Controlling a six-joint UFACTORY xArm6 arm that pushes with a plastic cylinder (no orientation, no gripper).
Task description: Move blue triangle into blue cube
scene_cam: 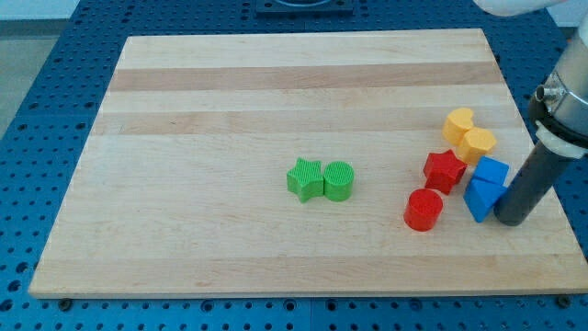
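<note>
- My tip (511,221) sits low on the right side of the frame, pressed against the right edge of the blue triangle (480,199).
- There's no pincer on this arm, just a straight dark rod, so nothing is clenched or grasped: it only pushes.
- The blue triangle is touching the blue cube (492,172), which sits just above it, the two packed together.
- Left of the blue pair comes the red star (444,170), and below that the red cylinder (424,209), slightly to the left.
- Above the blues, two yellow blocks huddle together: one rounded yellow block (458,123) and another yellow block (478,143) touching it.
- Over at frame centre, the green star (305,178) and green cylinder (338,180) stand side by side, touching, well apart from the action.
- All of it rests on the wooden board (230,101).
</note>
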